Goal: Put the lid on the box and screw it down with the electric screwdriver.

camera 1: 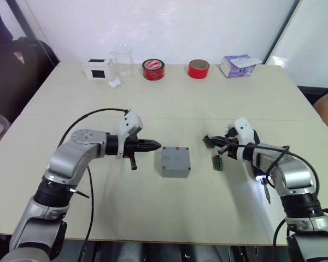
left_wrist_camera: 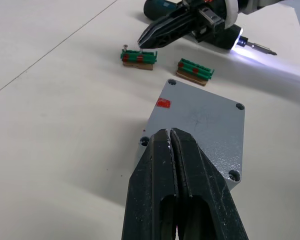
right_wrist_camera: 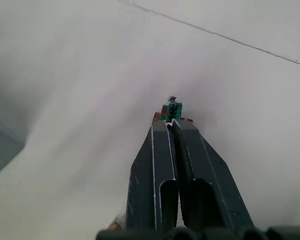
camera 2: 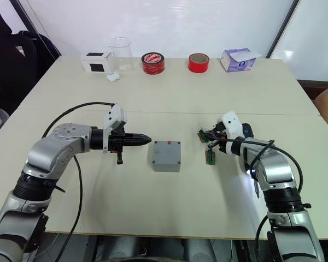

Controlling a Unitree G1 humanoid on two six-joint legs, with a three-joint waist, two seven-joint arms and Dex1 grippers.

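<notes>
Sitting mid-counter, lid already on the box, red mark near its far edge, screw holes visible at the corners in the left wrist view. Resting flat on the pale counter, square to the front edge.

Just to its left, left tool closed to a point, holding nothing, tip aimed at the box and stopping just short of its left side.

To the right, two small green terminal blocks lying on the counter, one nearer the box, the other a little farther back. Right tool pinched shut beside them, tip right over the farther block, something thin and white caught between the fingers at the tip in the right wrist view; what it is, cannot tell.

Under the right forearm, the electric screwdriver, white light glowing at its tip, bit poking out.

Along the far edge: white box with black face, clear beaker, two red tape rolls and, purple-white carton.
</notes>
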